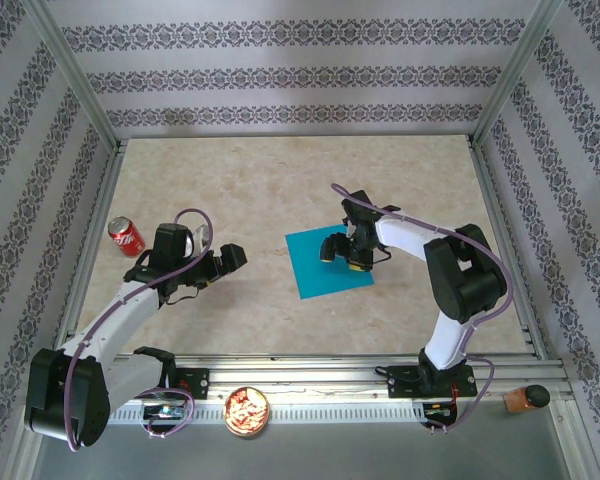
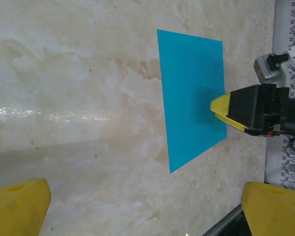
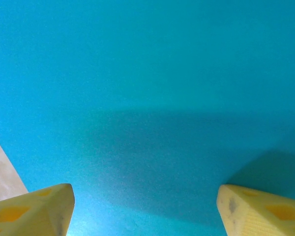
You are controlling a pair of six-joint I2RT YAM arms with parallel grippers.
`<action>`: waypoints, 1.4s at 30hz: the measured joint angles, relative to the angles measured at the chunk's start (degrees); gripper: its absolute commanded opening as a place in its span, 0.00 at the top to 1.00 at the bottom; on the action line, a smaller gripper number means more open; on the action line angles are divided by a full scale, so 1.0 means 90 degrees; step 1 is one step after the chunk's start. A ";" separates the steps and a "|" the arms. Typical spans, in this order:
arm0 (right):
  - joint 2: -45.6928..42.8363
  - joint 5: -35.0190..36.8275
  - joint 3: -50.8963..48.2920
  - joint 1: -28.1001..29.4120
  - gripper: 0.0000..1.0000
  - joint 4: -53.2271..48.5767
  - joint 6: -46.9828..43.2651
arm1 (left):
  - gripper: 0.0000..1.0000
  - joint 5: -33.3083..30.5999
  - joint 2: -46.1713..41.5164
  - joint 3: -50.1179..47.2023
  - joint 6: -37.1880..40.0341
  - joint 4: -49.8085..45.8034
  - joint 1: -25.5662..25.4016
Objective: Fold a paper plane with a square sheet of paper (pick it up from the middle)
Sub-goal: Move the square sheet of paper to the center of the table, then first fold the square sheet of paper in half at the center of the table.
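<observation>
Marbled table (image 1: 260, 190), patterned walls (image 1: 280, 75); left tool (image 1: 228, 260) spread, right tool (image 1: 342, 254) spread over sheet (image 1: 315, 272)

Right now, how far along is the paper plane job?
Nothing is folded: the paper lies flat and uncreased on the table. In hand: the right claw, open, hovers over it. The left claw is open, off to the side. Pickup and every fold remain.

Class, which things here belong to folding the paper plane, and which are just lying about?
Job: thin turquoise square sheet of paper, lying flat; open right gripper over it.
Lying about: red soda can; round tin of pinkish pieces; small brown object with a black top.
</observation>
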 measured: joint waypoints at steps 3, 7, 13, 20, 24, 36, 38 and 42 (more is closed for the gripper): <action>-0.0155 0.0015 -0.0265 0.0155 0.21 0.0325 0.0357 | 0.01 -0.0044 0.0000 0.0000 -0.0002 -0.0039 0.0000; -0.0396 0.0083 -0.0680 0.0546 0.21 0.0945 0.1110 | 0.00 -0.0066 0.0000 0.0063 -0.0066 -0.0163 -0.0002; -0.0452 0.0396 -0.0840 0.1336 0.20 0.1557 0.2217 | 0.00 -0.0058 0.0002 0.0449 -0.0262 -0.0189 -0.0002; -0.0495 0.0578 -0.0925 0.1829 0.21 0.1979 0.3089 | 0.00 -0.0080 0.0231 0.0699 -0.0277 -0.0340 -0.0260; -0.0772 0.0588 -0.1154 0.1919 0.20 0.2091 0.3317 | 0.01 -0.0172 0.0389 0.0850 -0.0274 -0.0491 -0.0636; -0.3065 0.1134 -0.2329 0.0877 0.17 0.1914 0.3279 | 0.04 -0.1503 0.2572 0.3058 0.0126 -0.1702 -0.2453; -0.3220 0.1124 -0.2608 0.0566 0.16 0.1860 0.3184 | 0.05 -0.1676 0.3096 0.3524 0.0194 -0.1931 -0.2715; -0.3395 0.1025 -0.2788 0.0182 0.13 0.1656 0.2919 | 0.06 -0.2130 0.4148 0.4473 0.0260 -0.2414 -0.3150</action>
